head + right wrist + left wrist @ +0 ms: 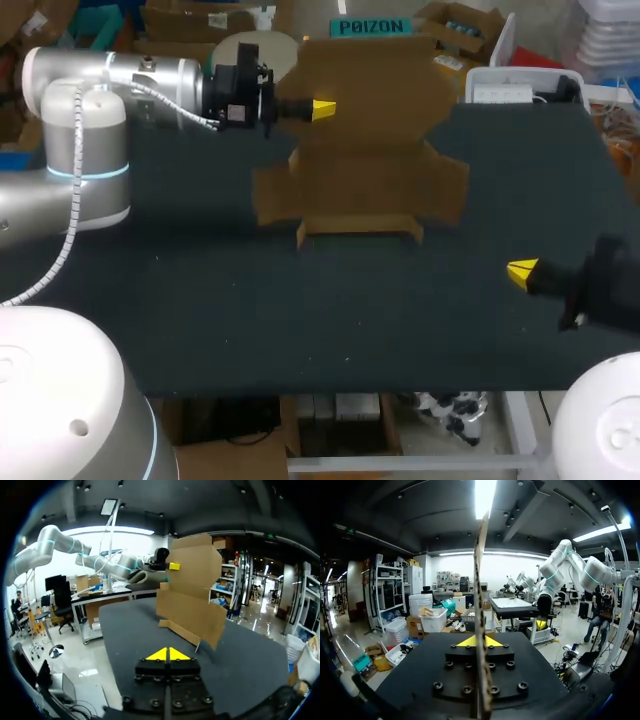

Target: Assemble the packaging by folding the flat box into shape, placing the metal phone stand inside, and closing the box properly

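The flat brown cardboard box (370, 150) stands upright at the back middle of the dark table (300, 330), its lower flaps touching the surface. My left gripper (322, 109) is shut on the upper left edge of the box. In the left wrist view the cardboard (480, 580) runs edge-on between the yellow tips of the left gripper (480, 641). My right gripper (520, 269) hovers low at the front right, shut and empty, well clear of the box. From the right wrist view the box (192, 595) stands ahead of the right gripper (169, 654). No metal phone stand is visible.
A white bin (520, 85) sits at the back right corner of the table, just right of the box. Bare table surface stretches between the box and the front edge.
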Controlling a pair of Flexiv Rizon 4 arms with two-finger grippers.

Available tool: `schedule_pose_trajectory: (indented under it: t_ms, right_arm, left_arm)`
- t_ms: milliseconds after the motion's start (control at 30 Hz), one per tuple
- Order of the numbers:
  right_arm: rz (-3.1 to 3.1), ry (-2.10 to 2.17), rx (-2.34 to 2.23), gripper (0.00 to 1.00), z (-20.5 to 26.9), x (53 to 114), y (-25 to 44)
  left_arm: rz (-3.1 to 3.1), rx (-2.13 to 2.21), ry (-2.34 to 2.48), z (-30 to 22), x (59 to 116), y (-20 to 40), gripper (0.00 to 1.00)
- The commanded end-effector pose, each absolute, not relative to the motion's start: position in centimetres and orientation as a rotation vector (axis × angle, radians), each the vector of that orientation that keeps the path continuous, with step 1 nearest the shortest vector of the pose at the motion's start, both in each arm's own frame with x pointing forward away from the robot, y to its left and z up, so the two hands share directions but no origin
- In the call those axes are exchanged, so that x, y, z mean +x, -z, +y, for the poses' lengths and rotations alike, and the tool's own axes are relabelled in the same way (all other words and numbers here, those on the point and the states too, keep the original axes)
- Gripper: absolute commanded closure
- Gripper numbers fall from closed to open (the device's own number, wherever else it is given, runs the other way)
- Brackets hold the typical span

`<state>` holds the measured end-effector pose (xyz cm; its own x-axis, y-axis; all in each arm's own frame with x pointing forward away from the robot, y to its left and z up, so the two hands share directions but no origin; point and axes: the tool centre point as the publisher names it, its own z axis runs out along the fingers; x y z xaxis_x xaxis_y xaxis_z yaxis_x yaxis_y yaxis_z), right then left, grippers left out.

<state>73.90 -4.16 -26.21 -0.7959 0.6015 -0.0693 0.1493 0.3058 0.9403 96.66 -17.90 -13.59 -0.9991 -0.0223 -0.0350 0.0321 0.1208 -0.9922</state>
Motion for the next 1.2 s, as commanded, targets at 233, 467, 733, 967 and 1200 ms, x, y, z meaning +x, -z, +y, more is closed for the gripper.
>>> schedule_pose_trajectory:
  t_ms: [233, 467, 733, 967, 1200]
  right_arm:
    - [2.153, -1.478, 0.633, 1.00, -4.3, 71.4, 27.0]
    - [2.145, -1.512, 0.578, 1.00, -4.4, 70.7, 27.6]
    - [2.144, -1.484, 0.521, 1.00, -4.0, 70.0, 27.9]
    - [2.150, -1.459, 0.485, 1.00, -3.2, 70.0, 28.8]
    - [2.142, -1.471, 0.443, 1.00, -2.4, 70.3, 29.7]
  left_arm:
    - [2.334, -0.064, 2.057, -17.4, 95.2, 12.0, 1.00]
    - [2.381, -0.168, 2.125, -17.4, 94.3, 12.6, 1.00]
    - [2.416, -0.178, 2.186, -17.6, 94.4, 14.2, 1.00]
    - [2.430, -0.179, 2.232, -17.4, 94.9, 15.4, 1.00]
    - [2.453, -0.157, 2.163, -17.6, 95.3, 16.1, 1.00]
